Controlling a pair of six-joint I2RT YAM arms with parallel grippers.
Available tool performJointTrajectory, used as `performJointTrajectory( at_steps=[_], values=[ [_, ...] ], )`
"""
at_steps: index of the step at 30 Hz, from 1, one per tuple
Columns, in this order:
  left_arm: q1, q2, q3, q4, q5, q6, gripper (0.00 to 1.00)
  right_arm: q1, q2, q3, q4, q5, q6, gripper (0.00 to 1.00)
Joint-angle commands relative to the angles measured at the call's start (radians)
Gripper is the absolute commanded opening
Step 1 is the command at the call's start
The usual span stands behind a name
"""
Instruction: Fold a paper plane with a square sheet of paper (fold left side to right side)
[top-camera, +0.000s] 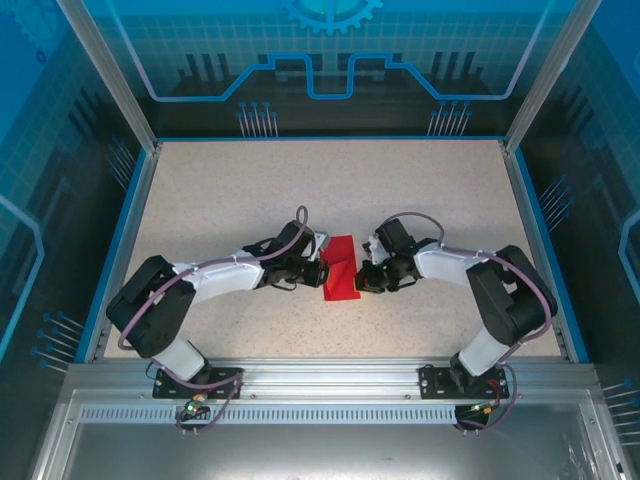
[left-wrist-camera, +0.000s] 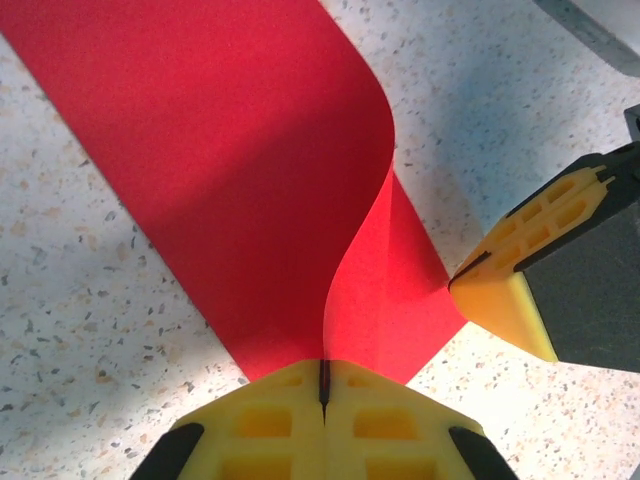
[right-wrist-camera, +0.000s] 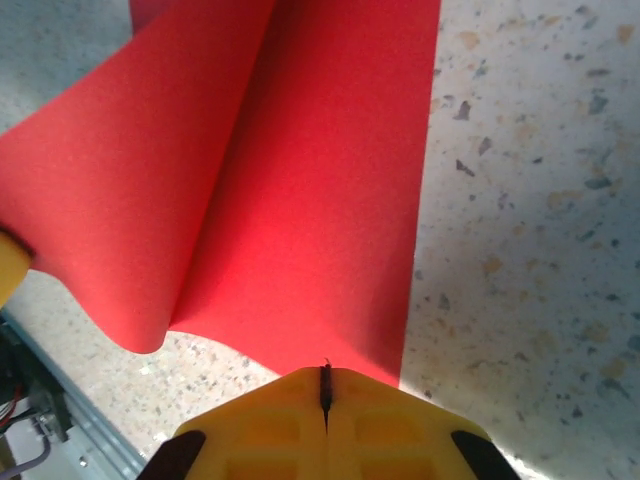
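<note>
The square sheet of paper (top-camera: 340, 262) is bright red and lies mid-table between both arms, partly folded over. My left gripper (top-camera: 320, 272) is at its left side. In the left wrist view that gripper (left-wrist-camera: 324, 368) is shut on an edge of the paper (left-wrist-camera: 230, 170), which curls up as a raised flap. My right gripper (top-camera: 362, 276) is at the sheet's right side. In its wrist view it (right-wrist-camera: 324, 375) is shut, tips at the near edge of the flat red layer (right-wrist-camera: 310, 200). Whether paper is pinched there I cannot tell. Its yellow fingertip (left-wrist-camera: 500, 290) touches the sheet's right edge.
The speckled table (top-camera: 300, 190) has a blue rim and glass walls on three sides. An aluminium rail (top-camera: 320, 375) runs along the near edge by the arm bases. The left gripper's yellow fingertip (right-wrist-camera: 8, 268) shows at the flap's left.
</note>
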Motion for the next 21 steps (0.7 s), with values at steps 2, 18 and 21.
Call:
performJointTrajectory(
  at_steps=[2,18,21],
  values=[
    [0.013,0.026,0.033,-0.042,0.008,0.030,0.00,0.028,0.038,0.042,-0.057,0.054,-0.018,0.05],
    [0.026,0.105,0.091,-0.062,0.001,0.057,0.00,0.040,0.076,0.050,-0.120,0.083,-0.035,0.06],
    [0.029,0.125,0.100,-0.062,0.001,0.057,0.00,0.042,0.076,0.051,-0.125,0.085,-0.038,0.06]
  ],
)
